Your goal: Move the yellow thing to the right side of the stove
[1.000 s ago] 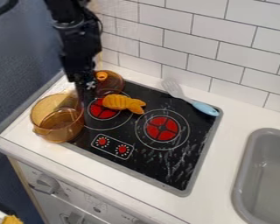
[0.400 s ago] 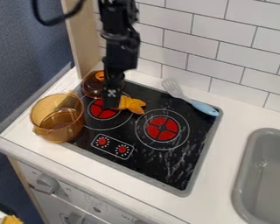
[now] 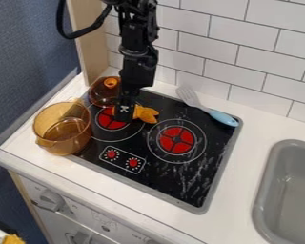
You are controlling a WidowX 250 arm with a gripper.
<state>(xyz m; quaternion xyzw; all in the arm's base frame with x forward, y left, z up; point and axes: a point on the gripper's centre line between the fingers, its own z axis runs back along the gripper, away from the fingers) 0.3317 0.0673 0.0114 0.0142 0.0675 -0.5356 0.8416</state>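
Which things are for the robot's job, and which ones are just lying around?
For the job:
- yellow thing on the stove
- black gripper, down at it
- stove, whose right side is the goal

Just lying around:
- amber pot
- amber lid
- blue-handled spatula
- yellow bit, bottom left corner

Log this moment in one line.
gripper at yellow toy | toy on left side of stove | move right not done

Black robot arm with blocky, jointed links.
A thick black cable loops at left; a small white cross-like mark lies near the lower end.
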